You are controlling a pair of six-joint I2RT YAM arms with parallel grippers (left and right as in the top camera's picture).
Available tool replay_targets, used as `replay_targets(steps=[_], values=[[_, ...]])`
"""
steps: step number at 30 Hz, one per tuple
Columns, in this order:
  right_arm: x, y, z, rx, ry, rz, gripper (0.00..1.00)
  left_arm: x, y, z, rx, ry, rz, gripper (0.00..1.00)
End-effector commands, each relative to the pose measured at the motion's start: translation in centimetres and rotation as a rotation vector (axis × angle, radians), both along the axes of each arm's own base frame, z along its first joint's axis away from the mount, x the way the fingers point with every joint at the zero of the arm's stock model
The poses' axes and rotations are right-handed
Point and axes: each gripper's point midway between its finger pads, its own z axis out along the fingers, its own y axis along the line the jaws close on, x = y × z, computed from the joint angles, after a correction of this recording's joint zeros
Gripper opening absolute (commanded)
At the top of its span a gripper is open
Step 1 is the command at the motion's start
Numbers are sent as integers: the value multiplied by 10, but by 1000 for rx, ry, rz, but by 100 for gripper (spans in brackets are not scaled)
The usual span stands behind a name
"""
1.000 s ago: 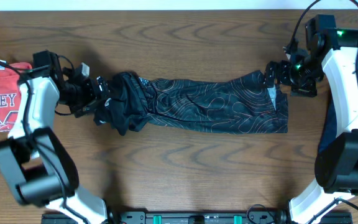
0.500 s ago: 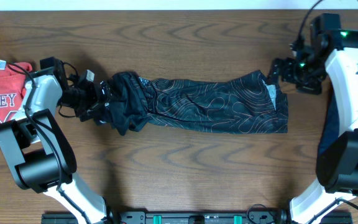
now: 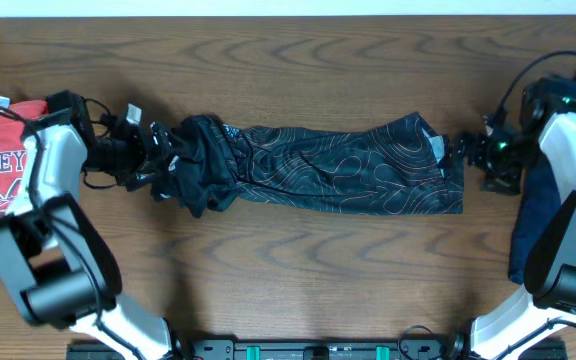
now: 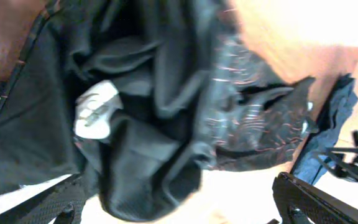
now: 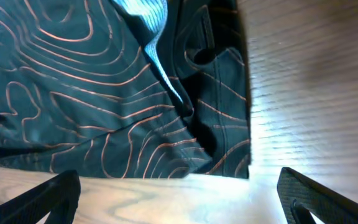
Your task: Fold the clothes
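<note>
Jersey lies as a long, narrow band on the worktop, stretched between your two tools. The left tool has its fingers wide apart. The crumpled end of the cloth sits directly in front of it and partly between the fingers, but it grips nothing that I can see. The right tool is also spread open, just beside the flat end of the band and not touching it.

I judge that the step in hand is to take both ends for the next fold. First smooth the bunched end in front of the left tool, because a fold over such a lump will not lie flat. With the right tool, close on all layers at the corner nearest to it, where the pale inside shows, and not only on the top layer. Lift both ends to equal height, so that the band does not twist.
</note>
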Motion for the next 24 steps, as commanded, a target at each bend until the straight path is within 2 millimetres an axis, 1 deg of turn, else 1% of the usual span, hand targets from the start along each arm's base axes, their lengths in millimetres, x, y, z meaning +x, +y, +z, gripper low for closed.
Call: replay_targets(steps=[1, 3, 5, 7, 9, 12, 20, 24], values=[[-1, 8, -19, 52, 36, -55, 99, -1, -5, 39, -2, -112, -15, 96], [2, 13, -30, 87, 31, -78, 99, -2, -9, 57, -7, -166, -20, 97], [5, 18, -37, 135, 24, -90, 99, -5, -11, 73, 4, -209, -22, 97], [7, 21, -46, 161, 36, -102, 99, -8, -12, 85, 17, -239, -23, 97], [7, 20, -53, 164, 46, -108, 99, -11, -13, 92, 21, -253, -21, 98], [8, 18, -59, 164, 52, -111, 99, -15, -15, 96, 21, -250, -21, 98], [11, 17, -59, 162, 38, -110, 99, -17, -15, 94, 16, -239, -21, 98], [18, 22, -57, 185, -3, -89, 99, -17, -15, 94, 15, -238, -20, 98]])
